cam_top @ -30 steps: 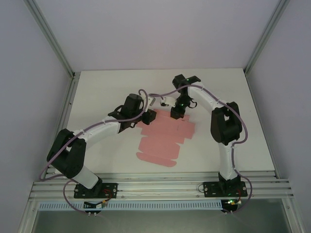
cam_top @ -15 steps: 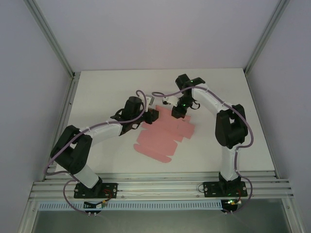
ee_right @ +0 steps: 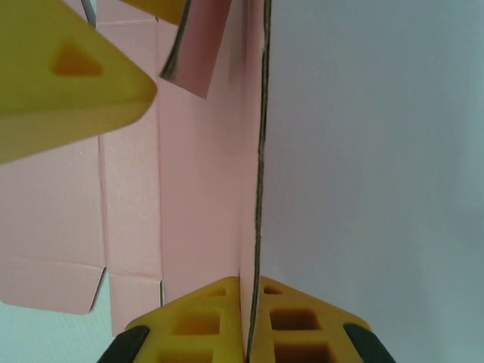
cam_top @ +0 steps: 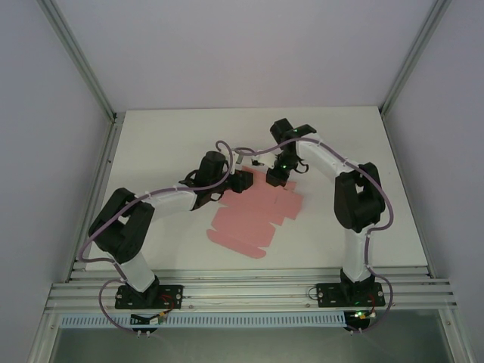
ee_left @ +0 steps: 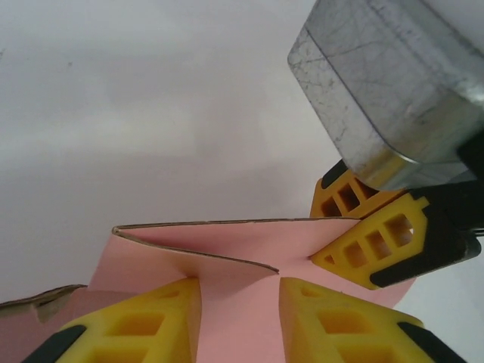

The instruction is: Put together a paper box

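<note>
While the paper box (cam_top: 253,219) lies mostly flat in the middle of the bench (cam_top: 151,151), its far edge stands raised. The right gripper (ee_right: 250,306) is clenched on that upright flap. The left gripper (ee_left: 236,295), just beside it, has its jaws parted, pinching nothing.

paper box (ee_left: 234,246) partly beyond bottom edge

We see the left arm (cam_top: 162,203) stretched low from its base at seven o'clock toward centre, the left gripper (cam_top: 243,181) with its fingers (ee_left: 144,325) parted. The right arm (cam_top: 352,197) rises from five o'clock and elbows over at two o'clock. The right gripper (cam_top: 274,178) sits just beside the left, fingers (ee_right: 197,329) pinched tight on the paper box (ee_right: 189,189) edge.
</note>
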Robot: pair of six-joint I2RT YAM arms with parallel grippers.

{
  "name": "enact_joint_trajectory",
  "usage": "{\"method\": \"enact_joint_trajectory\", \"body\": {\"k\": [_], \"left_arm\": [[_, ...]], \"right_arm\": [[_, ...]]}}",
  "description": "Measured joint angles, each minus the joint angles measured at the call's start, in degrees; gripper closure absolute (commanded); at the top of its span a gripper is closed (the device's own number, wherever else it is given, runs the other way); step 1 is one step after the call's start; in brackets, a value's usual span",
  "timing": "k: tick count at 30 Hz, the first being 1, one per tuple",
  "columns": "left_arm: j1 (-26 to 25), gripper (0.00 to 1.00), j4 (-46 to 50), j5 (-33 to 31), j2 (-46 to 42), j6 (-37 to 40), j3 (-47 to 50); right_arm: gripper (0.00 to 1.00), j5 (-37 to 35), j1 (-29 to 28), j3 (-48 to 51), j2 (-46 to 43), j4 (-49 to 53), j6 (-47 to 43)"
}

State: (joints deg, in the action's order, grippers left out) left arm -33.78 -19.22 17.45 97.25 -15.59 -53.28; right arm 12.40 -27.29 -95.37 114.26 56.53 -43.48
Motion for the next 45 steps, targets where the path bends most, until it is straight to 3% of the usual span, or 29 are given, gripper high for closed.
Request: {"method": "enact_joint_trajectory", "body": {"k": [5, 10, 17, 21, 23, 31, 37, 41, 45], "left_arm": [[-0.7, 0.43, 2.51, -1.79, -7.04, 1.4, 3.98], [-0.7, 0.03, 6.88, -7.82, -19.54, 2.69, 9.57], [4.42, 0.0, 14.51, -16.98, -33.16, -1.25, 16.26], [18.56, 0.09, 10.12, -7.02, -35.43, -8.85, 24.28], [21.92, 0.2, 6.97, -1.6, -32.48, -11.45, 26.77], [22.32, 0.39, -12.9, 17.73, -16.74, -18.1, 26.91], [22.29, 0.47, -24.09, 24.52, -7.23, -22.45, 23.02], [22.29, 0.67, -30.03, 27.91, -3.23, -25.22, 22.67], [22.29, 0.68, -33.09, 29.64, -1.49, -26.18, 22.62]], "right_arm": [[1.0, 0.35, -0.11, 0.94, -1.18, -1.27, -0.04], [1.0, 0.44, 0.66, 1.09, -3.23, -2.12, -0.37], [1.0, 0.46, 2.67, 1.97, -6.29, -3.19, -1.4], [1.0, 3.17, 4.11, 6.08, -10.34, -4.33, -2.89], [1.0, 4.81, 4.83, 7.13, -11.96, -4.37, -3.65], [1.0, 10.29, 5.51, 8.48, -13.62, -4.42, -5.07], [1.0, 12.68, 5.88, 8.57, -13.62, -4.46, -5.2], [1.0, 13.33, 5.95, 8.57, -13.62, -4.44, -5.18], [1.0, 13.75, 6.25, 8.57, -13.62, -4.44, -4.9]]}}
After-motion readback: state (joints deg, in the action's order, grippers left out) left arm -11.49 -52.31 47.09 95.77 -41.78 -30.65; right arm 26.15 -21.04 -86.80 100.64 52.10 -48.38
